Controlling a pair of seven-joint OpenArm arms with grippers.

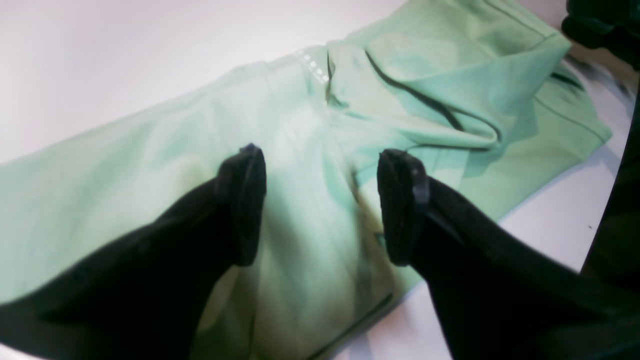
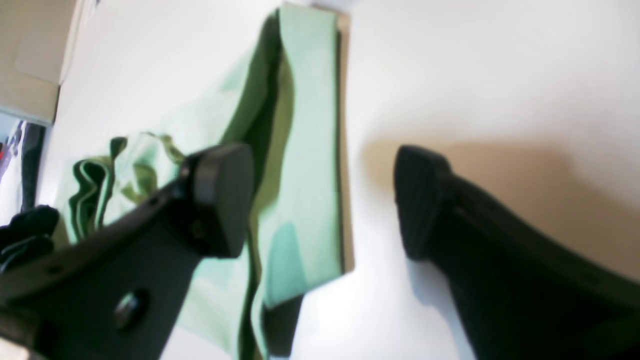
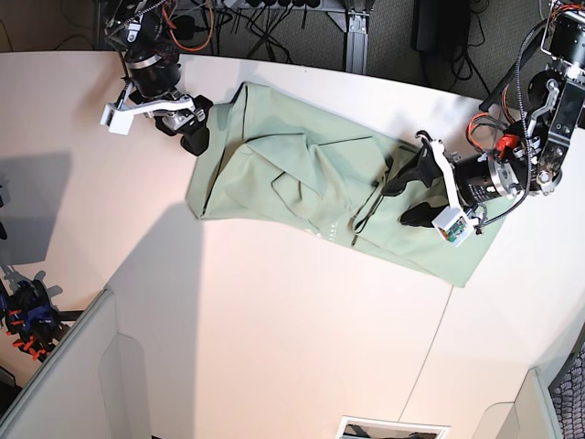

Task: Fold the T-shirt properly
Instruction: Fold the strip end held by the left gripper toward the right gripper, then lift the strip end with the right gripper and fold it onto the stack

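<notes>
The pale mint-green T-shirt (image 3: 302, 174) lies partly folded and wrinkled across the white table, running from the back left to the front right. My left gripper (image 3: 400, 197) hovers open over its right part. In the left wrist view both black fingers (image 1: 245, 200) stand apart above the fabric (image 1: 310, 150), with a folded flap beyond them. My right gripper (image 3: 199, 126) is open at the shirt's left edge. In the right wrist view (image 2: 320, 200) one finger is over the shirt's edge (image 2: 305, 150) and the other over bare table.
The white table (image 3: 274, 320) has a seam at the front right. Cables and arm bases stand along the back edge. A grey partition (image 3: 64, 384) is at the front left. A pale partition panel shows at the top left of the right wrist view.
</notes>
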